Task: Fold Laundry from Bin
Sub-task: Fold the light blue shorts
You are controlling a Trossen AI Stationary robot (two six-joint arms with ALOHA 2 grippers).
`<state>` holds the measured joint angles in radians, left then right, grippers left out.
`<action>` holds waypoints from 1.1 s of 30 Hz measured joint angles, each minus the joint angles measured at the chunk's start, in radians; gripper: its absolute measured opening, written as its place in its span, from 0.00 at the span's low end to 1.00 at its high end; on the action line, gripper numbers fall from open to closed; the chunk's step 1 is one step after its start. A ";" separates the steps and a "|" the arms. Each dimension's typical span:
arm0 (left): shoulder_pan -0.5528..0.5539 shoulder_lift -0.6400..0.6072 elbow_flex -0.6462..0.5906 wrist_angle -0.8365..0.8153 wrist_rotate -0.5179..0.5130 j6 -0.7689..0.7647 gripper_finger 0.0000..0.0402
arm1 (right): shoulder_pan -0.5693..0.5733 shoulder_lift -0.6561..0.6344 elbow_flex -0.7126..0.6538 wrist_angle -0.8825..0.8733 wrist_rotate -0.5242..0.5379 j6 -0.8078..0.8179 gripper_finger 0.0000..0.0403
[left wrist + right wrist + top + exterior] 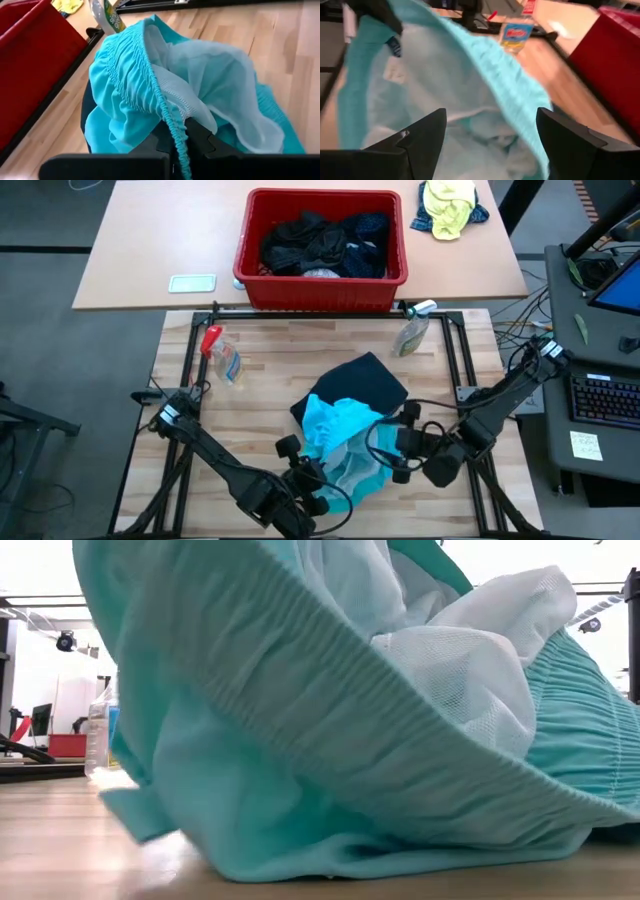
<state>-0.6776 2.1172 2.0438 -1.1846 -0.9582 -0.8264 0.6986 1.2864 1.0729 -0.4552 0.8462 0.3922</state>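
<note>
pinching turquoise garment [125, 95] waistband, left hand [179, 142] (clenched), right hand [490, 137] released, bottle label readable

Turquoise shorts [340, 442] crumpled on table; bin [320, 280] holds dark garments.

Two tables and what lies on them

We see a slatted wooden table [270, 370] carrying a turquoise garment [335, 435] heaped over a dark navy one [365, 380], a spray bottle [410, 335] and a red-capped bottle [222, 355] standing near its far edge. Beyond it, a tan table [150, 250] bears the red bin [320, 280], a yellow-and-blue cloth bundle [448, 208] and a small flat pale object [192, 283].
</note>
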 joint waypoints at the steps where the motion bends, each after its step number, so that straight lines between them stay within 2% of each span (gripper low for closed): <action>1: 0.001 0.005 0.000 0.009 0.000 0.013 0.00 | -0.015 0.013 0.000 0.022 0.000 -0.026 0.74; 6: 0.005 0.014 0.000 0.043 -0.001 0.059 0.00 | -0.106 0.075 0.000 0.081 -0.004 -0.132 0.72; 10: 0.005 0.014 0.013 0.041 -0.001 0.064 0.00 | -0.178 0.108 0.000 0.094 -0.113 -0.223 0.64; 13: 0.007 0.012 0.051 0.036 -0.001 0.049 0.03 | -0.199 0.116 0.000 0.151 -0.144 -0.274 0.49; 16: 0.007 0.012 0.098 0.020 -0.001 0.040 0.08 | -0.197 0.092 0.000 0.200 -0.149 -0.309 0.25; 18: 0.007 0.012 0.125 0.008 0.000 0.063 0.10 | -0.196 0.063 0.003 0.206 -0.192 -0.333 0.09; 20: 0.004 0.012 0.154 -0.002 -0.001 0.087 0.12 | -0.186 0.034 0.020 0.201 -0.244 -0.324 0.05; 23: 0.003 0.011 0.198 -0.029 0.004 0.109 0.15 | -0.147 -0.016 0.063 0.190 -0.265 -0.307 0.03; 25: 0.002 0.010 0.220 -0.071 0.030 0.145 0.18 | -0.113 -0.052 0.101 0.155 -0.227 -0.306 0.03; 28: 0.002 0.010 0.246 -0.151 0.043 0.115 0.26 | -0.068 -0.091 0.167 0.023 -0.058 -0.268 0.03; 30: 0.003 0.009 0.253 -0.199 0.030 0.053 0.33 | -0.056 -0.101 0.199 -0.083 0.031 -0.180 0.02; 33: 0.003 0.009 0.229 -0.227 -0.001 -0.041 0.44 | -0.056 -0.095 0.211 -0.216 0.054 -0.017 0.02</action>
<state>-0.6746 2.1258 2.2732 -1.4111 -0.9593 -0.8676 0.6427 1.1910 1.2839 -0.6715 0.8999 0.3756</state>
